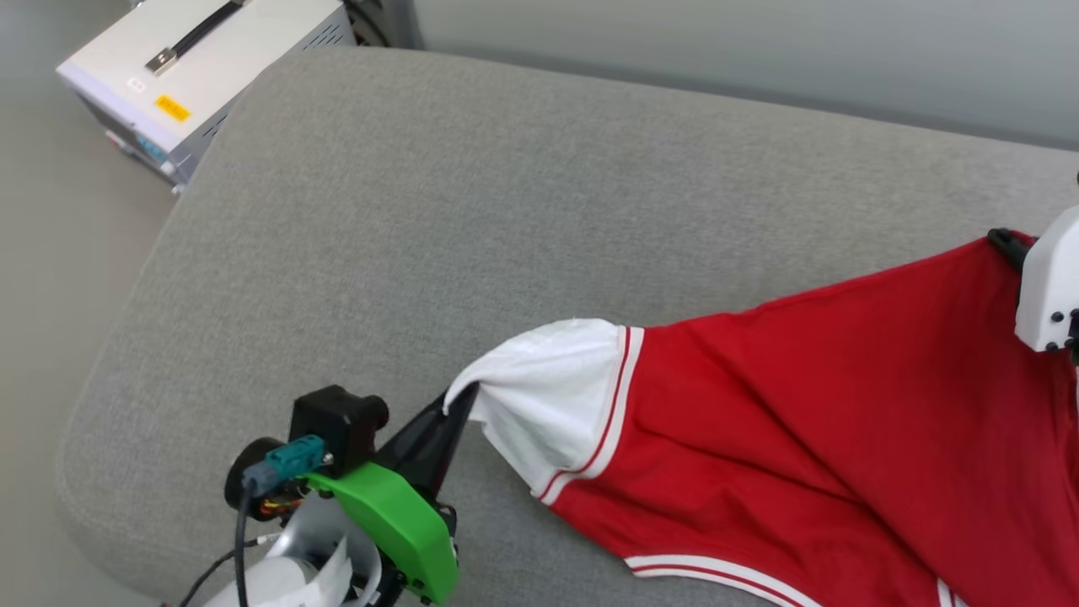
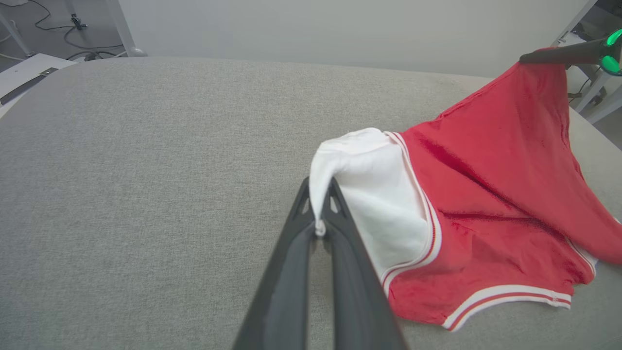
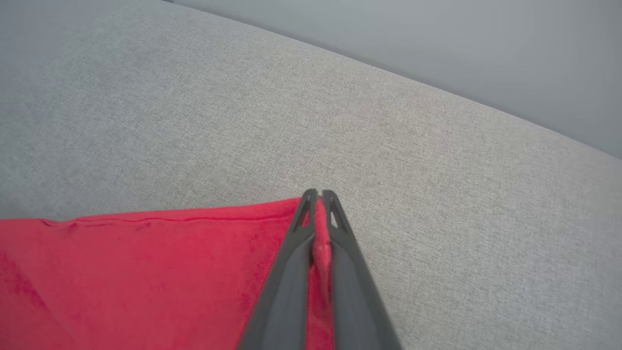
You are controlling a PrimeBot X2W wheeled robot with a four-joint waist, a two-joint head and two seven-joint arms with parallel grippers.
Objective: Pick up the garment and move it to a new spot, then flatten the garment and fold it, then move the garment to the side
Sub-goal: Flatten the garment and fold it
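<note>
Garment (image 1: pixel 801 405): red jersey T-shirt with white short sleeves and red-and-white striped trim, slung between the two tools over a grey woven-fabric cushion (image 1: pixel 506 211).

Head view: left gripper (image 1: pixel 462 403), long dark fingers on a green mount, is pinched on the tip of the white sleeve (image 1: pixel 556 388). Right gripper (image 1: pixel 1005 243), under a white housing, is clamped on a red edge. The cloth sags to the cushion between them. Beyond the left gripper, off the cushion's rounded corner, a white metal box with a black handle (image 1: pixel 202 76) sits on a pale floor (image 1: pixel 50 253).

Left wrist view: jaws closed on only a small nip of sleeve hem. My read on the risk is that a pull toward the far tool slips this thin bite out and the sleeve drops. Dark cables (image 2: pixel 73 19) lie on the floor past the cushion.

Right wrist view: jaws shut on a red corner, with the hem running off to the fingers' left. Uneven lifting likely twists and bunches the body. Plain grey wall (image 3: pixel 437 39) ahead.
</note>
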